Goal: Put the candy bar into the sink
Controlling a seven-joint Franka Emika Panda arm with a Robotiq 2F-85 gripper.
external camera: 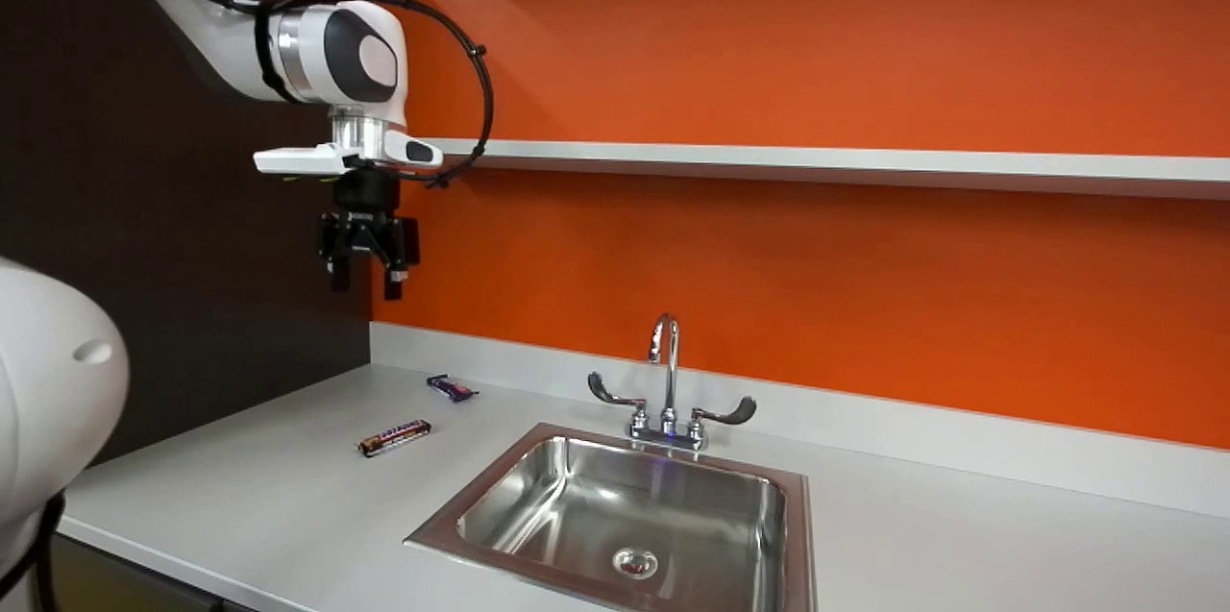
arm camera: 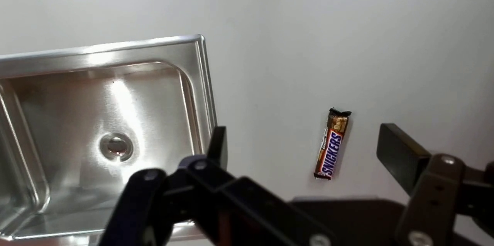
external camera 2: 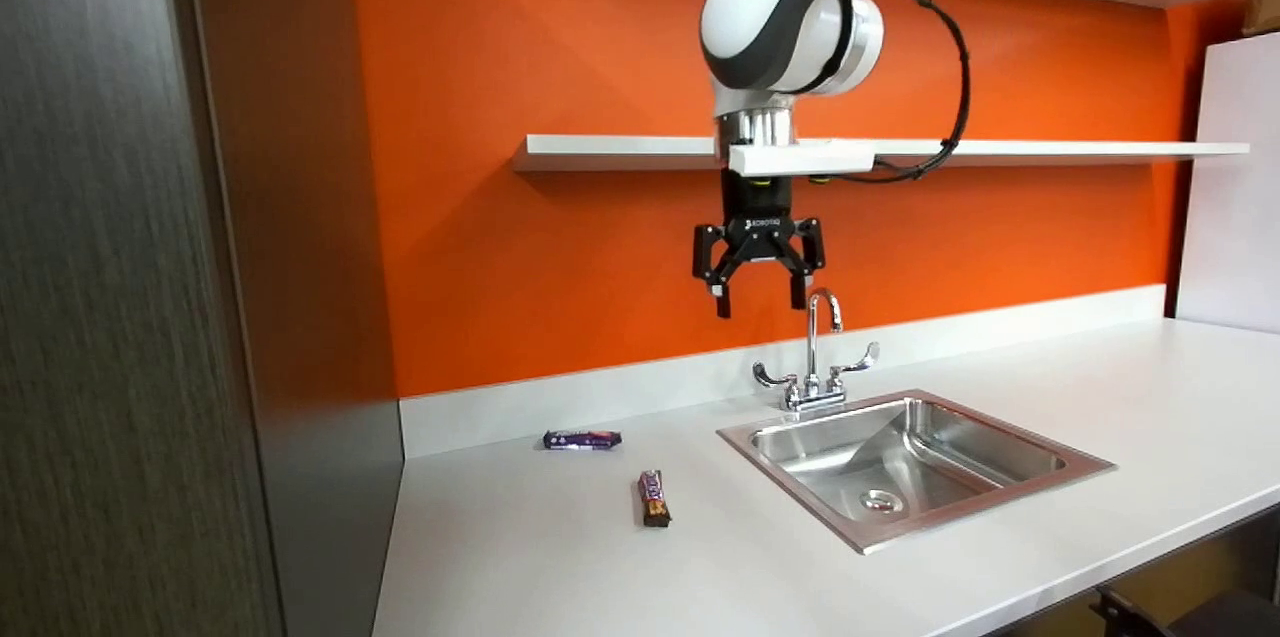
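The candy bar is a brown Snickers bar lying flat on the counter. It also shows in both exterior views. The sink is a rectangular steel basin with a flat rim, seen in an exterior view and at the left of the wrist view. My gripper is open and empty, high above the counter, fingers pointing down. It shows in an exterior view too. In the wrist view the candy bar appears between the open fingers, well below them.
A purple-wrapped bar lies nearer the back wall, also seen in an exterior view. The chrome faucet with two handles stands behind the sink. A white shelf runs along the orange wall. A tall dark panel closes one end of the counter.
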